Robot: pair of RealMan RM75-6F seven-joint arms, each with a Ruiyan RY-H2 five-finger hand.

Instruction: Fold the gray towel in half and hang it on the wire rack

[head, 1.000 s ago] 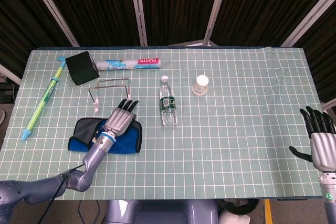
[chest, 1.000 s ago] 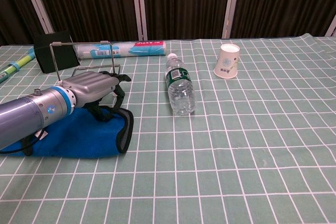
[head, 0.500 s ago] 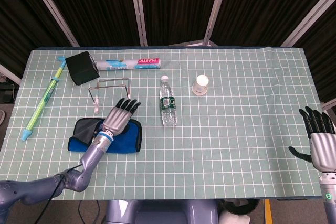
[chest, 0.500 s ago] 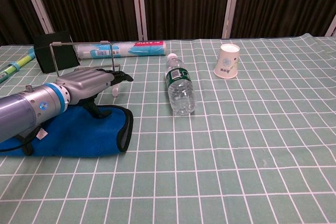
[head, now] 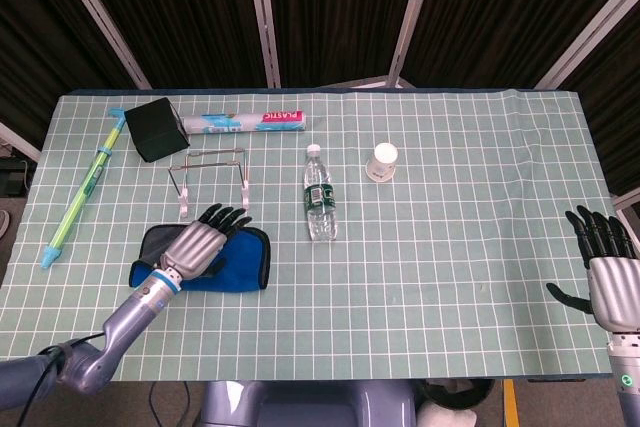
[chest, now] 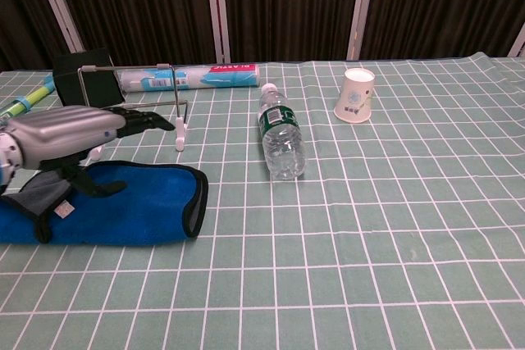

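The towel (head: pixel 235 262) (chest: pixel 139 206) lies folded flat near the table's front left, blue side up with a dark hem and a gray patch with a tag at its left end. My left hand (head: pixel 196 245) (chest: pixel 70 130) hovers just above the towel's left half, fingers stretched out and holding nothing. The wire rack (head: pixel 210 171) (chest: pixel 178 108) stands upright just behind the towel, bare. My right hand (head: pixel 606 267) is at the far right, beyond the table's edge, fingers spread and empty; the chest view does not show it.
A water bottle (head: pixel 319 197) (chest: pixel 280 133) lies right of the rack. A paper cup (head: pixel 382 161) (chest: pixel 355 95) stands upside down further right. Behind the rack are a black box (head: pixel 151 128) (chest: pixel 80 80) and a plastic roll (head: pixel 243 123) (chest: pixel 190 78). A green-blue stick (head: pixel 84 187) lies at the far left.
My left hand has drawn back to the left and toward me, off the towel's right part. The towel stays flat where it was. The right hand barely shifted.
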